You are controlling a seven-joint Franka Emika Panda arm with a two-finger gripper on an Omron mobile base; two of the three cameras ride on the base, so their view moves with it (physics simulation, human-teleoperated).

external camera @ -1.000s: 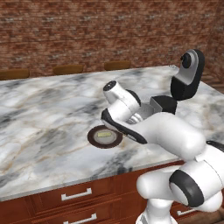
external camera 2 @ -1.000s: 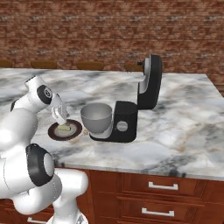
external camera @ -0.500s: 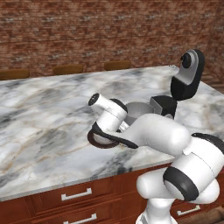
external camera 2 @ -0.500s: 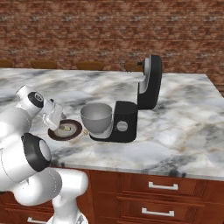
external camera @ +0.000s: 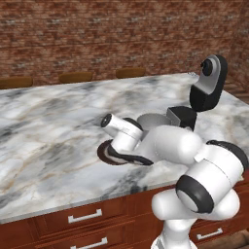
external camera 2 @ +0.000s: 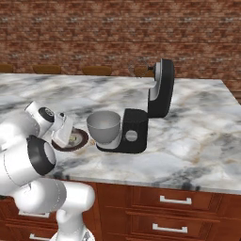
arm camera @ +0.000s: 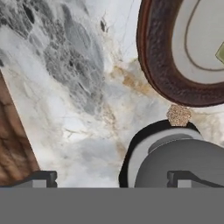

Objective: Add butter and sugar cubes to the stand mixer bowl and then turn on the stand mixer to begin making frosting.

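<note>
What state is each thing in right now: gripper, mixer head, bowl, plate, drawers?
gripper: open, holding nothing, low by the plate
mixer: head tilted up
bowl: seated on the mixer base, upright, looks empty
plate: flat on the counter, beside the bowl
butter: on the plate, mostly out of frame
drawers: shut

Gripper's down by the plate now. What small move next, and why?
Probably shift the open gripper sideways over the plate until the butter sits between its fingertips. In the hand view the pale block shows just at the frame's edge, off the gripper's line, and nothing is held yet.
</note>
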